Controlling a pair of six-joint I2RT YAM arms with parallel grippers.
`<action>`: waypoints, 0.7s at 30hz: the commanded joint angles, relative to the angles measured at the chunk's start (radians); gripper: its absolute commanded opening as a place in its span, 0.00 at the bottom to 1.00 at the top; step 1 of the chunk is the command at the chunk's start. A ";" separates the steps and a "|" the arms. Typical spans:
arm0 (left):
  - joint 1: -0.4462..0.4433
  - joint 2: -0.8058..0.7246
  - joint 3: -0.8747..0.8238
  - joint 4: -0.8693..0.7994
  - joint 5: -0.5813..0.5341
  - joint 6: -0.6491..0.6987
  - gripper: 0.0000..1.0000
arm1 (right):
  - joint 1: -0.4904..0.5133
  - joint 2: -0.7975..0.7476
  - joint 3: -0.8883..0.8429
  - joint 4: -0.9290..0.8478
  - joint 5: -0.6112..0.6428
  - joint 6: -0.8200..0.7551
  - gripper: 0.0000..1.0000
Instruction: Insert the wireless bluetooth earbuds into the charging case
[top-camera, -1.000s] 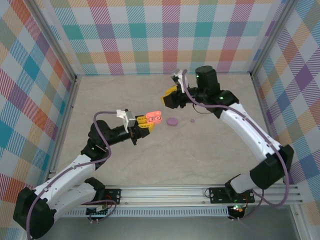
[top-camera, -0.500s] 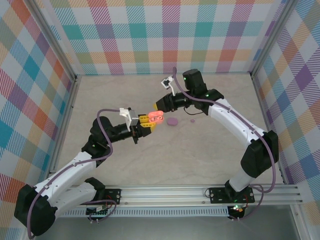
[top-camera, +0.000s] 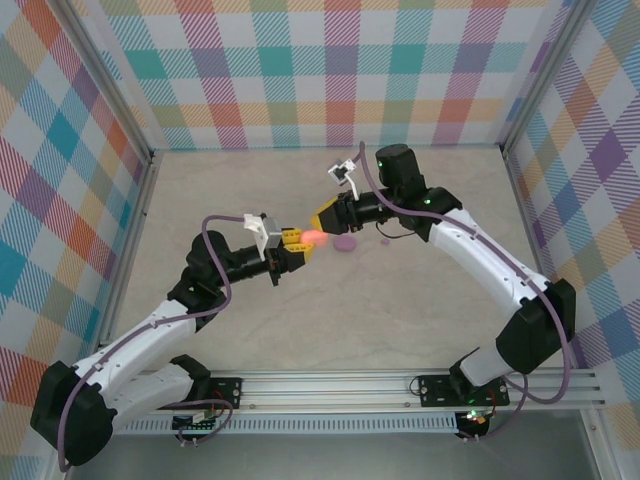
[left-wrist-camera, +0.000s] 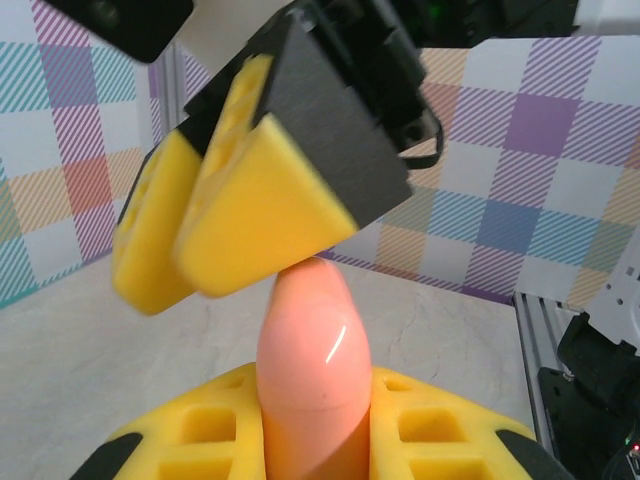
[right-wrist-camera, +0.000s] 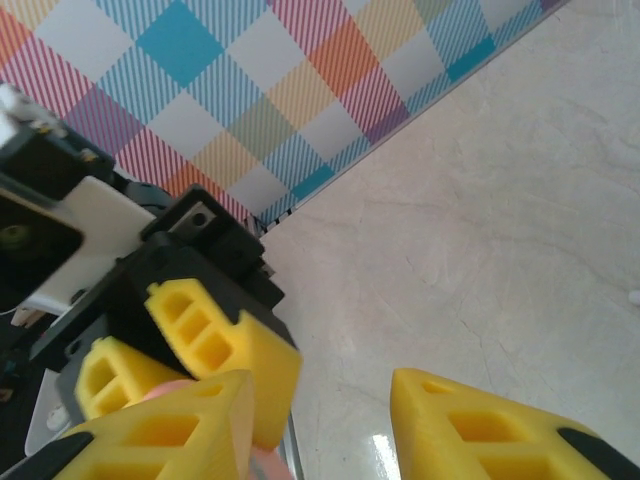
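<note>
Lilac earbud (top-camera: 385, 241): lies on the table (top-camera: 380, 320) on your right arm's side, well apart from both grippers. Near it, on its left, rests a larger lilac case (top-camera: 346, 243), flat on the surface. That case is well below the right gripper (top-camera: 324, 220), and the two do not touch.

Salmon-orange case (top-camera: 313, 237): held up off the table in your left gripper (top-camera: 296, 245), clamped between its two yellow fingers (left-wrist-camera: 440, 435). It sticks out past the fingertips as a smooth rounded nose. From the left wrist view you cannot tell whether its lid is up or down, or whether any earbud sits inside.

Right gripper: its tips meet the nose of the salmon-orange case from the far side. In the left wrist view, one yellow fingertip (left-wrist-camera: 260, 220) rests on the top of the case. In the right wrist view, its jaws stand apart with bare table showing in the gap. A sliver of salmon-orange sits against the inner edge of one finger (right-wrist-camera: 170, 430).
</note>
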 joint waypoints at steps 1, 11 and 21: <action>-0.004 -0.001 0.014 0.042 -0.022 -0.017 0.00 | 0.007 -0.034 -0.012 -0.007 0.002 -0.051 0.41; 0.053 0.024 0.034 -0.021 -0.008 -0.165 0.00 | -0.016 -0.196 -0.185 0.171 0.223 -0.071 0.54; 0.075 0.007 0.051 -0.180 0.026 -0.222 0.00 | 0.131 -0.214 -0.248 0.084 0.447 -0.857 0.62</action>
